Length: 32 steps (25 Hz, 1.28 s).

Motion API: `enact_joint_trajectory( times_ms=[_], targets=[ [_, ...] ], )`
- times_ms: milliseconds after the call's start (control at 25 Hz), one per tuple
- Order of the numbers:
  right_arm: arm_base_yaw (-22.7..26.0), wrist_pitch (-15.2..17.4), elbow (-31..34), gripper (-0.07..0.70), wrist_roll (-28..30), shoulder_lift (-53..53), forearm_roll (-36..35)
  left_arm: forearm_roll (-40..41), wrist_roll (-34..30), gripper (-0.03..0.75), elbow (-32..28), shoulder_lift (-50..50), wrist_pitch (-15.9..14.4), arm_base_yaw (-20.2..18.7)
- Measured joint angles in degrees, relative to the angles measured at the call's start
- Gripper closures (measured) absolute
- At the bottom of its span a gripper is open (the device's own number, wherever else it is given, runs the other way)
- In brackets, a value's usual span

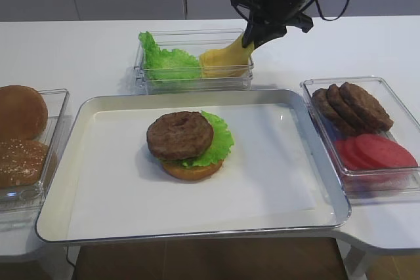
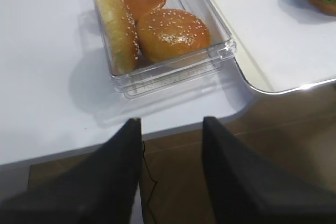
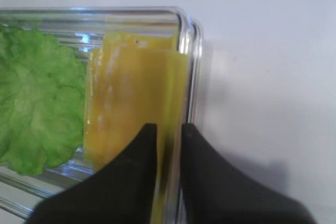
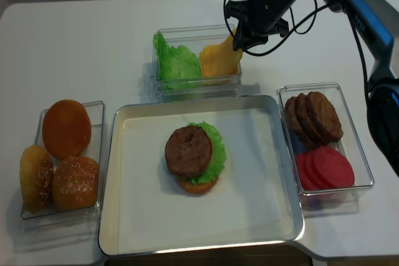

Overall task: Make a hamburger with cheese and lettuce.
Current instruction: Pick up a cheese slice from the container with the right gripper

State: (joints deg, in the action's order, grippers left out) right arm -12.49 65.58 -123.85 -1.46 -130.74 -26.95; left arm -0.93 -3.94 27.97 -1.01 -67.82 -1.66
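A metal tray (image 1: pixel 315 181) lined with white paper is set on the white surface (image 1: pixel 79 50), and the hamburger (image 1: pixel 189 144) is placed near its middle: an orange-tan bun base, the lettuce (image 1: pixel 220 141) spread over it, and a round brown patty with a dimpled centre on top. Behind the tray, a clear container (image 1: pixel 193 83) is seen holding more green leaves on its left side and the cheese (image 1: pixel 226 57) on its right. One yellow slice is lifted at its upper edge, where it stands between the narrowly set black jaws of the right gripper (image 1: pixel 252 37); in the right wrist view the slice is seen running up between the two fingers (image 3: pixel 136 171), just inside the container's right wall. To the right of the tray, a clear box (image 1: pixel 394 175) holds overlapping brown patties (image 1: pixel 351 106) at the back and red tomato slices (image 1: pixel 374 152) at the front. To the left, another clear box (image 4: pixel 31 213) holds three buns (image 4: pixel 65 128), two of them sprinkled with sesame seeds. The left gripper (image 2: pixel 170 140) is held off the near left edge of the surface, its jaws spread apart with nothing between them. No brand, label or legible writing is found on any item.
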Motion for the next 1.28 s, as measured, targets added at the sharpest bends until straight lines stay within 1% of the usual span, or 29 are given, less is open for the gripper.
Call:
enact_joint_trajectory(
  times_ms=[280, 360, 840, 1040, 1280],
  targets=[
    [0.0, 0.5, 0.0, 0.569, 0.0, 0.0, 0.0, 0.0, 0.0, 0.427, 0.0, 0.0, 0.0, 0.0],
    [0.0, 0.5, 0.0, 0.581, 0.0, 0.0, 0.0, 0.0, 0.0, 0.427, 0.0, 0.0, 0.0, 0.0],
    [0.0, 1.0, -0.1, 0.587, 0.0, 0.0, -0.2, 0.0, 0.0, 0.427, 0.0, 0.0, 0.0, 0.0],
    [0.0, 1.9, -3.4, 0.588, 0.0, 0.0, -0.3, 0.0, 0.0, 0.427, 0.0, 0.0, 0.0, 0.0],
    [0.0, 3.2, -3.9, 0.589, -0.1, 0.0, 0.1, 0.0, 0.0, 0.427, 0.0, 0.0, 0.0, 0.0]
  ],
)
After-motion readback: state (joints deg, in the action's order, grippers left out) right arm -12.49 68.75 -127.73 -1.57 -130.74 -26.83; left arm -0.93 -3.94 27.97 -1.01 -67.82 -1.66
